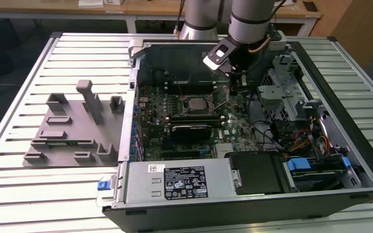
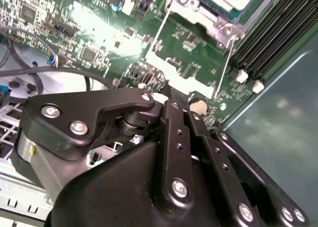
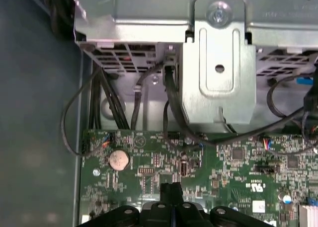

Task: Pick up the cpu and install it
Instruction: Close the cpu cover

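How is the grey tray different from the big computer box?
The grey tray is smaller and low, with blocks sticking up; the computer box is bigger and black-walled. The tray is plain grey; the box lies open, showing a green board and cables. Both sit on the slatted table.

Exterior view overlooks the case (image 1: 251, 212); both wrist views, seemingly angled, hug its motherboard (image 2: 189, 43) (image 3: 223, 172).
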Available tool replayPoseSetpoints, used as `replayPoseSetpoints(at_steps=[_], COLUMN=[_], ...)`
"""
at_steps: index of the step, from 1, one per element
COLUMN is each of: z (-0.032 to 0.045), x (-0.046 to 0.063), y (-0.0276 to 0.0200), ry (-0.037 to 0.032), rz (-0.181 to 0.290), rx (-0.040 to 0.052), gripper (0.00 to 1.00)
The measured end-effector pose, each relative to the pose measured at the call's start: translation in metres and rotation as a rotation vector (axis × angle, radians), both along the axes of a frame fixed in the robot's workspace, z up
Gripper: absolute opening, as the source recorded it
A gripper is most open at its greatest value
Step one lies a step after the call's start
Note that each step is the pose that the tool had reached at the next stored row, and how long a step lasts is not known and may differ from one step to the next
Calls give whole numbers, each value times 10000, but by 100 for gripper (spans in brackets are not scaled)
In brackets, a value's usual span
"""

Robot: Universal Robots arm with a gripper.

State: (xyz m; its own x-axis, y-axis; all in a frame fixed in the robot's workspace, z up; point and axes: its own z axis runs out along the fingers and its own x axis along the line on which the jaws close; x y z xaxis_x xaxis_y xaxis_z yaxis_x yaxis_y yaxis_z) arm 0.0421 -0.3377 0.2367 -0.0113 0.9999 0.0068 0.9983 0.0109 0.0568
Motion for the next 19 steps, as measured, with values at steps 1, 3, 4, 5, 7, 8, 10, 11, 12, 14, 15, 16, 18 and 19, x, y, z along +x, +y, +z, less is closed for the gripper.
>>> replayPoseSetpoints(at_steps=[1,3,4,5,7,8,10,11,12,14,15,16,18,19], z=[0,-2,-4,-3,-2,-2,-2,-2,-2,-2,-2,-2,-2,-2], x=[-17,-51,-69,-85,-116,-131,-161,-179,-197,-238,-261,-287,-337,-364], y=[0,1,1,1,0,0,1,1,0,1,0,1,1,1], ry=[0,3,1,-1,0,0,0,1,1,1,0,0,1,0], rz=[-1,-3,-5,-3,-2,-4,-3,-3,-2,-3,-3,-3,-3,-3], rx=[1,7,12,8,5,6,4,5,4,5,5,5,5,5], gripper=[11,11,11,11,11,11,11,11,11,11,11,11,11,11])
